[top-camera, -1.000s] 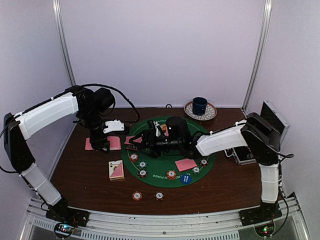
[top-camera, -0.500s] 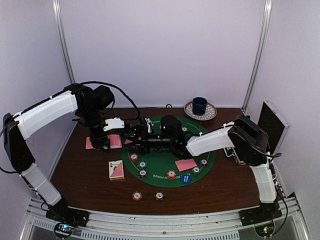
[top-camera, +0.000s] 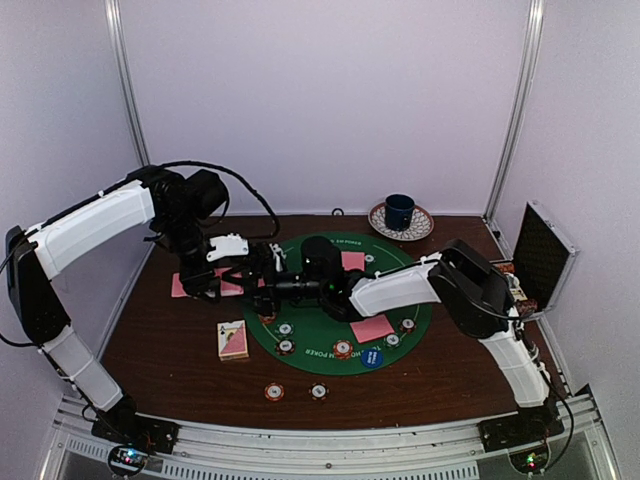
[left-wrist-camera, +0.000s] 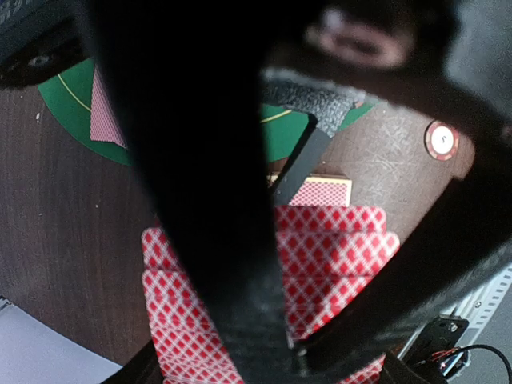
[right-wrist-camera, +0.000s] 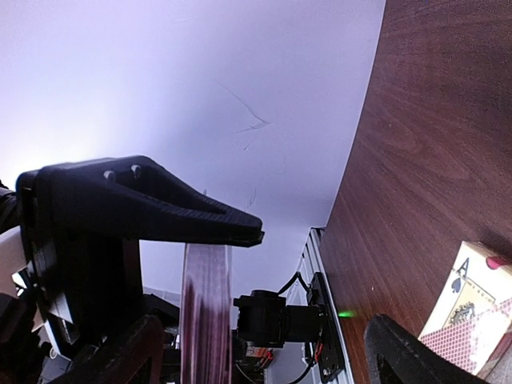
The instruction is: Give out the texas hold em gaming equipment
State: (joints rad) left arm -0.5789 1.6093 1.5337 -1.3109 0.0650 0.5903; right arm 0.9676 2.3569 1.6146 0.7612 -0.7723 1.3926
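Observation:
My left gripper (top-camera: 203,287) hangs over the table's left side, shut on a fan of pink-backed playing cards (left-wrist-camera: 336,248). The right arm lies stretched to the left across the round green mat (top-camera: 330,320). Its gripper (top-camera: 256,281) is open, right beside those cards. In the right wrist view the edge of the card stack (right-wrist-camera: 204,312) stands between that gripper's spread fingers (right-wrist-camera: 120,352). Two pink cards (top-camera: 372,328) lie on the mat along with several striped chips (top-camera: 285,347) and a blue button disc (top-camera: 372,357). Two more chips (top-camera: 273,392) sit off the mat near the front.
A card box (top-camera: 232,340) showing the ace of spades lies left of the mat. A blue mug (top-camera: 400,212) on a saucer stands at the back. The open black case (top-camera: 540,262) sits at the right edge. Walls close in on three sides.
The right arm has reached further left across the mat, bringing its gripper up to the cards in the left gripper. The left arm has not moved.

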